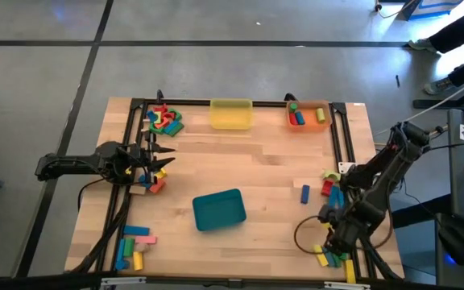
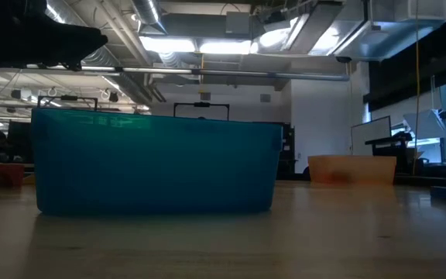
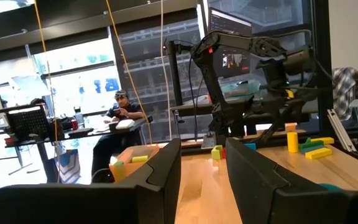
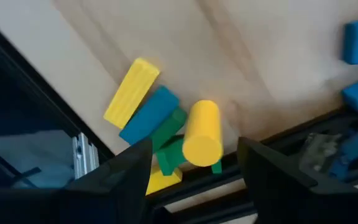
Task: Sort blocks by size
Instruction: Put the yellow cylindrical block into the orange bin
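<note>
Small coloured blocks lie in heaps on the wooden table: at the far left, the near left, the right and the near right corner. My right gripper is open over the near right heap, pointing down. Its fingers stand on either side of a yellow cylinder without touching it. The cylinder stands upright by a blue block and a green block, beside a yellow bar. My left gripper is open and empty, held level by some blocks at the left.
A teal tray stands at the table's middle, and fills the low view. A yellow tray and an orange tray holding a few blocks stand at the far edge. A black frame rail runs close along the right side of the near right heap.
</note>
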Tool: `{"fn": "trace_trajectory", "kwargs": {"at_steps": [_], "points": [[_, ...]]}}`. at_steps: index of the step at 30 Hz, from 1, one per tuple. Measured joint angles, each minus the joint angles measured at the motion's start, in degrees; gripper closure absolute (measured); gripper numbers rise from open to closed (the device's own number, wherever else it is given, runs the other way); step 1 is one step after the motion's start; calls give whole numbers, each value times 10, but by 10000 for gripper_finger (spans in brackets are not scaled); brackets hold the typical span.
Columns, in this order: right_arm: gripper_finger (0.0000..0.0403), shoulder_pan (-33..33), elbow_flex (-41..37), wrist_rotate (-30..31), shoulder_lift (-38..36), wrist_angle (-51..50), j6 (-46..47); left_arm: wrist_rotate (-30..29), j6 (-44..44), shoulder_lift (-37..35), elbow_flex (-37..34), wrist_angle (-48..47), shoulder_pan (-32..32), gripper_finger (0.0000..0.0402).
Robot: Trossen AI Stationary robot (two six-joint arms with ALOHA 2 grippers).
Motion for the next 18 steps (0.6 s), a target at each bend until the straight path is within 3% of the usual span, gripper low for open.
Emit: {"fn": "trace_trajectory", "kwargs": {"at_steps": [8,18], "points": [[167,47,0,-5,66,34,-11,0,0,0,0,0,0,290],[167,49,2,-4,89,10,-11,0,3,0,0,0,0,290]]}}
